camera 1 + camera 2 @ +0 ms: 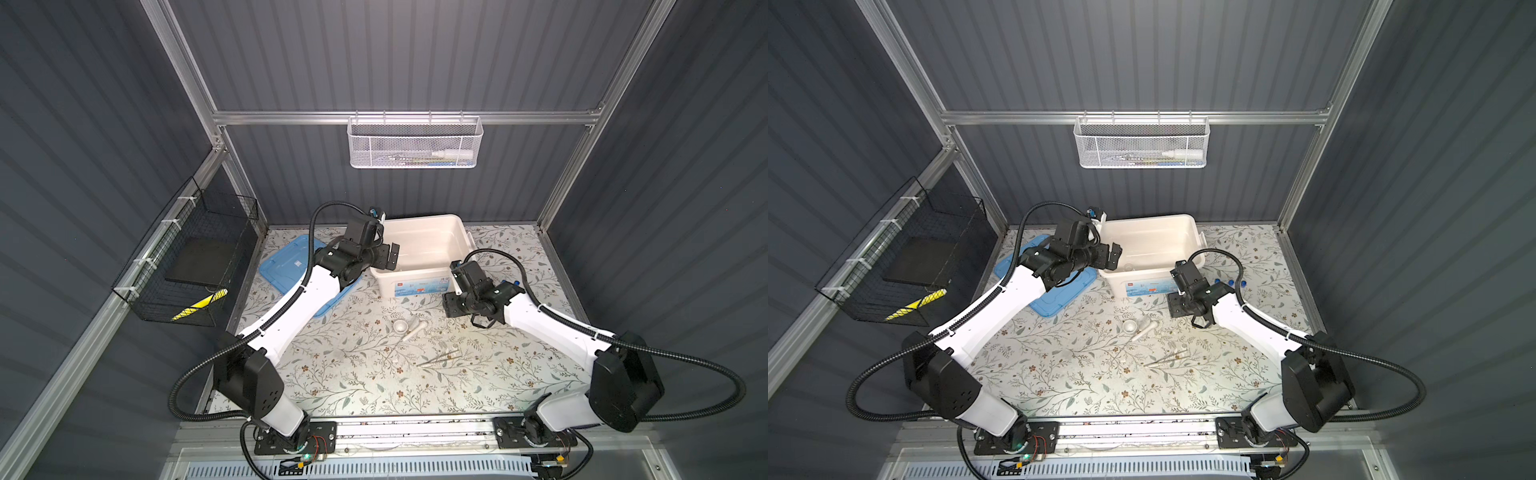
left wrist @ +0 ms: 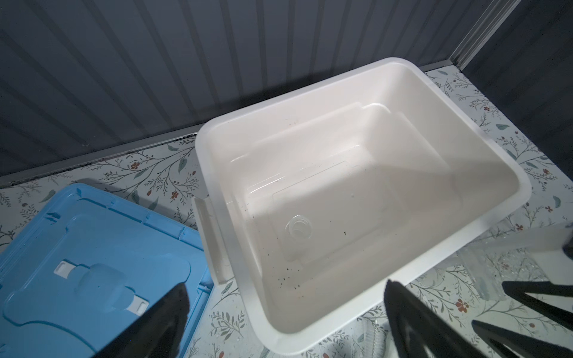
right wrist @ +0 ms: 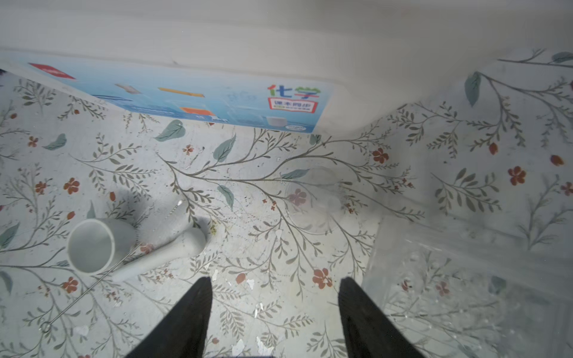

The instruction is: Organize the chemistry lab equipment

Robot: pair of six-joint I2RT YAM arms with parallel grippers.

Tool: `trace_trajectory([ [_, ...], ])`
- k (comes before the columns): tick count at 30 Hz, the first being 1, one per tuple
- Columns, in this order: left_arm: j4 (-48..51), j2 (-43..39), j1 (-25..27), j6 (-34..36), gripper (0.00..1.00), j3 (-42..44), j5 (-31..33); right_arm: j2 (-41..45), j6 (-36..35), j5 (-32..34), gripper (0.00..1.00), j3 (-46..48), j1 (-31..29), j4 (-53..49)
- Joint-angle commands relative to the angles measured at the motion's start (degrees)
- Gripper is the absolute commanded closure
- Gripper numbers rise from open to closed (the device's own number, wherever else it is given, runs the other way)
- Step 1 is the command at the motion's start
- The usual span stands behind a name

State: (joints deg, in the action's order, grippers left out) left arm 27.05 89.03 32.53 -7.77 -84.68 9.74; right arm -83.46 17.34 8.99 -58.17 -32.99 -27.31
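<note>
- Top views, left arm: reaches forward and inward with the elbow raised. The left gripper (image 1: 392, 258) hangs over the near-left corner of the open cream box (image 1: 428, 239), jaws wide, nothing in them.
- Top views, right arm: bent low. The right gripper (image 1: 451, 305) is close over the table (image 1: 353, 386), just in front of the box's near-right corner. Jaw gap unreadable from here.
- Top views, table: white mortar (image 1: 400, 326) mid-table with the pestle (image 1: 417, 330) right against it. Tweezers (image 1: 440, 357) lie nearer the robot, apart from both. Blue lid (image 1: 282, 266) lies flat left of the box, partly under the left arm.
- In a top view, blue caps of three test tubes (image 1: 1230, 282) show beyond the right wrist, right of the box.
- Left wrist: fingers (image 2: 173, 310) far apart. Only this view shows the small clear glass dish (image 2: 299, 227) clearly; it sits on the box floor, toward the lid side.
- Right wrist: fingers (image 3: 192, 310) moderately apart with bare table between them, gripping nothing. The mortar is upright and a thin wire-handled brush (image 3: 93, 285) lies across it and the pestle. A clear round piece (image 3: 313, 201) on the table ahead is too blurry to identify. The clear tube rack (image 3: 449, 279) is just beside one finger.
</note>
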Motion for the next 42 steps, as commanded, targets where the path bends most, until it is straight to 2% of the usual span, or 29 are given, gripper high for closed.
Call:
trace_trajectory([
  [1, -3.2, -3.6, -0.5, -1.6, 0.00, 3.1, 1.0, -1.1, 1.4, 4.0, 0.36, 0.7, -0.3, 3.0],
  [5, -4.5, -6.3, -0.4, -2.8, 0.00, 9.5, 1.1, -3.5, 1.4, 3.8, 0.38, 0.5, -0.2, 4.7],
  [19, -6.6, -14.6, -0.4, -5.1, 0.00, 19.6, 3.6, -7.9, 2.4, 4.5, 0.47, 0.2, 2.1, 9.3],
  [34, -7.1, -15.6, -0.4, -6.2, 0.00, 21.0, 3.4, -8.4, 2.2, 4.3, 0.45, 0.6, 2.5, 10.0],
  [42, -7.1, -15.5, -0.4, -6.4, 0.00, 21.4, 3.4, -10.1, 1.4, 3.2, 0.49, -0.6, 3.4, 10.6],
])
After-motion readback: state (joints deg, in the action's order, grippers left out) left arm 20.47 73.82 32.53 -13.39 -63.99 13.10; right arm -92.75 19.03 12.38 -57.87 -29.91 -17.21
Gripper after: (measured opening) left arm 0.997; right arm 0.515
